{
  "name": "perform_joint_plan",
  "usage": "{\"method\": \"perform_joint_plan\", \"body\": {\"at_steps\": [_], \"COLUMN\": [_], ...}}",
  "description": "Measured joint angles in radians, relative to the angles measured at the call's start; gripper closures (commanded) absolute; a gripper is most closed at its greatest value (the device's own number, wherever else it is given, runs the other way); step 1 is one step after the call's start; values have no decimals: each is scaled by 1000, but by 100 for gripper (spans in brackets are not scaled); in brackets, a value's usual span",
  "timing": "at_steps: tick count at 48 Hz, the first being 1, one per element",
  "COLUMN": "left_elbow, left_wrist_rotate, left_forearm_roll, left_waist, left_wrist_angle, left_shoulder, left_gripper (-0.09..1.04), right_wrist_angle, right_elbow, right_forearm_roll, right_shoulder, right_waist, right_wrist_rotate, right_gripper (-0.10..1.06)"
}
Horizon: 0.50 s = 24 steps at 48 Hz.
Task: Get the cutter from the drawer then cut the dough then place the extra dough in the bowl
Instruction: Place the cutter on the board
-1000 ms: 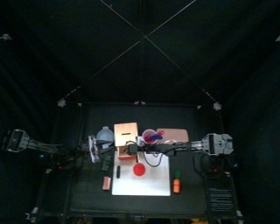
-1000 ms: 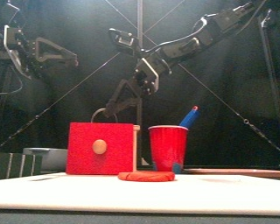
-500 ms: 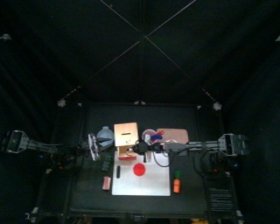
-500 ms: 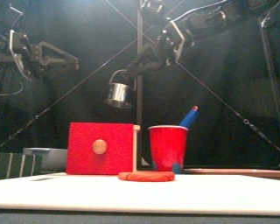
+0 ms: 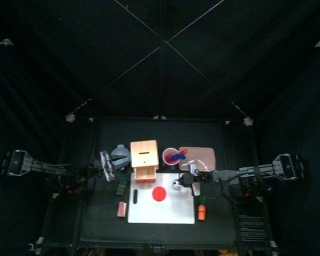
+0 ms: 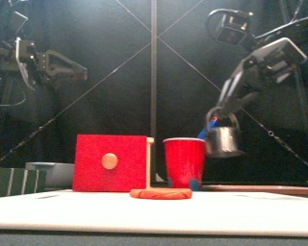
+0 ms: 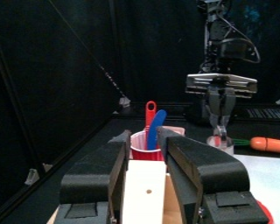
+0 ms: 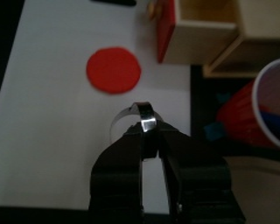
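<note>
My right gripper (image 8: 147,133) is shut on the wire handle of the round metal cutter (image 8: 136,117), which hangs in the air over the white cutting board (image 8: 55,140). In the front view the cutter (image 6: 223,141) dangles to the right of the red cup (image 6: 185,161). The flat red dough disc (image 5: 160,194) lies on the board (image 5: 176,212), left of the right gripper (image 5: 190,180). My left gripper (image 7: 145,175) hangs open and empty above the table, beside the blue-grey bowl (image 5: 119,152).
The red cup (image 5: 174,155) with its toy knives stands right of the box. A small orange toy (image 5: 200,211) lies on the table right of the board. Another small red toy (image 5: 121,208) lies on the table left of the board.
The right gripper has carried the cutter from above the box rightward and down, past the cup and toward the front. The left arm has stayed put.
</note>
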Motion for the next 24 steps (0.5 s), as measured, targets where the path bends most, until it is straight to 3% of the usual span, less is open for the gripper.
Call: {"method": "perform_joint_plan", "body": {"at_steps": [13, 24], "left_elbow": [-46, -52], "left_wrist_rotate": [0, 3], "left_forearm_roll": [-2, -9], "left_waist": [31, 77], "left_wrist_angle": [54, 63], "left_shoulder": [34, 69], "left_gripper": [22, 21], "right_wrist_angle": [-6, -8], "right_elbow": [5, 5], "right_forearm_roll": [-40, -32], "right_shoulder": [43, 54], "right_waist": [-2, -2], "right_wrist_rotate": [2, 3], "right_gripper": [52, 34]}}
